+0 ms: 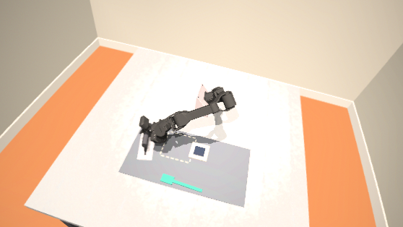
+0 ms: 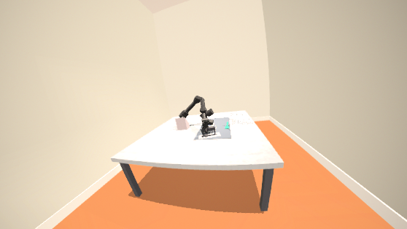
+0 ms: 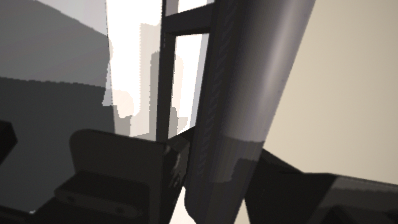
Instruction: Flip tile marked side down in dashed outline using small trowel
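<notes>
The small trowel (image 1: 145,141) (image 3: 265,65) has a dark cylindrical handle on a bracket above a pale flat plate, at the mat's left end. My gripper (image 1: 146,134) (image 3: 216,134) is at the handle, with a finger against each side; it is shut on the handle. The tile (image 1: 199,151) lies flat on the mat (image 1: 224,170), its dark square mark facing up. It is just right of the dashed outline (image 1: 167,157), which is partly hidden by the arm and its shadow. The tile cannot be made out in the exterior view.
A teal spatula-shaped tool (image 1: 167,178) (image 2: 227,125) lies along the mat's front edge, its long handle pointing right. A pale pink upright panel or box (image 2: 181,123) stands beside the arm's base. The white table (image 2: 197,151) extends around the mat.
</notes>
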Controlling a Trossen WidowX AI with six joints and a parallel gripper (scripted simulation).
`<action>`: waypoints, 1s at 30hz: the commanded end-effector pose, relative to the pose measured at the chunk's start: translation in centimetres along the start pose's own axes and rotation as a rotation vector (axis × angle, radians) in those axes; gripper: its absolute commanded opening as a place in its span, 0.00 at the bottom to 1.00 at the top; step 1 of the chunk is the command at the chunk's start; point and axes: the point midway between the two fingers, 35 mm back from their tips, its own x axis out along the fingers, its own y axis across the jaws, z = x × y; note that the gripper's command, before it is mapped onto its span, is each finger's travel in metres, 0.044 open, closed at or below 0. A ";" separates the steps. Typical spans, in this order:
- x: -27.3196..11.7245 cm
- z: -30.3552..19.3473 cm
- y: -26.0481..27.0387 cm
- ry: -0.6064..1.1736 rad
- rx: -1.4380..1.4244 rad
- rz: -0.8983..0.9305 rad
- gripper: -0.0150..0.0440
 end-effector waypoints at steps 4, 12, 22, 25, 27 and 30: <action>0.0 0.1 0.0 -0.004 0.000 0.001 0.37; 0.0 0.1 0.0 -0.004 0.000 0.001 0.28; -3.1 0.1 -3.8 0.000 -0.001 -0.002 0.25; -3.9 0.0 -4.7 0.001 -0.001 -0.003 0.25; -3.9 0.0 -4.7 0.001 -0.001 -0.003 0.25; -4.1 0.2 -4.6 -0.007 -0.006 -0.004 0.25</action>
